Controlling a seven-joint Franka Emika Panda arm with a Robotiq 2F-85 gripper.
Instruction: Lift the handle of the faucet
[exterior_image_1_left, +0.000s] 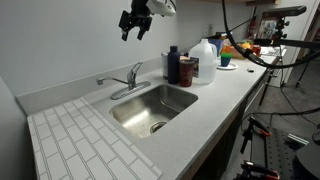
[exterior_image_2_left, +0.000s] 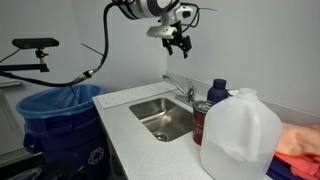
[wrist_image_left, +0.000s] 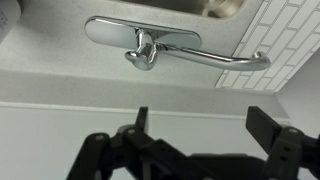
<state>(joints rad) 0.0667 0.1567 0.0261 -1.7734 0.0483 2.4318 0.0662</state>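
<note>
The chrome faucet (exterior_image_1_left: 126, 88) stands at the back rim of the sink, and it also shows in an exterior view (exterior_image_2_left: 179, 88). Its long spout (wrist_image_left: 225, 60) is swung sideways along the wall toward the tiled area. The short handle (exterior_image_1_left: 135, 72) rises from the faucet body; in the wrist view it shows from above (wrist_image_left: 146, 47). My gripper (exterior_image_1_left: 135, 27) hangs high above the faucet near the wall, open and empty. It shows in both exterior views (exterior_image_2_left: 178, 42). In the wrist view its two dark fingers (wrist_image_left: 203, 122) are spread wide, with the faucet far below them.
The steel sink basin (exterior_image_1_left: 130, 112) is set in a grey counter. A white tiled drainboard (exterior_image_1_left: 80, 140) lies beside it. Dark bottles (exterior_image_1_left: 178, 67) and a white jug (exterior_image_1_left: 205, 52) stand past the sink, and the jug shows large in an exterior view (exterior_image_2_left: 240, 135). A blue bin (exterior_image_2_left: 60, 110) stands beside the counter.
</note>
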